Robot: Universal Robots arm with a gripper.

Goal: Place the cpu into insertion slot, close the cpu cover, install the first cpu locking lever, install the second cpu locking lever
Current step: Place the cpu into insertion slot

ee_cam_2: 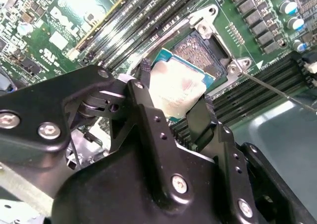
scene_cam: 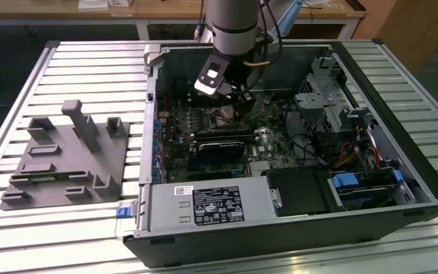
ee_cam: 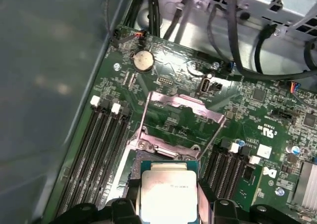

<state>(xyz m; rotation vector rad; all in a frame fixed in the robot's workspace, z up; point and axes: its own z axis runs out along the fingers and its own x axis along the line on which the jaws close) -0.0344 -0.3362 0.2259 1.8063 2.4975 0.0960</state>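
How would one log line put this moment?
hand: shut on pale silver square cpu | cpu: over silver-rimmed insertion slot | thin metal cpu cover: open

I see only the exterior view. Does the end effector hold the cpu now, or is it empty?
Observer: It holds it. In the second wrist view the end effector is shut on the cpu, gripping it by two opposite edges.
Operator: Thank you. Is the cpu cover open or closed?
Observer: Open. In the first wrist view the cpu cover is swung back, away from the cpu, and the green board shows through its square cut-out.
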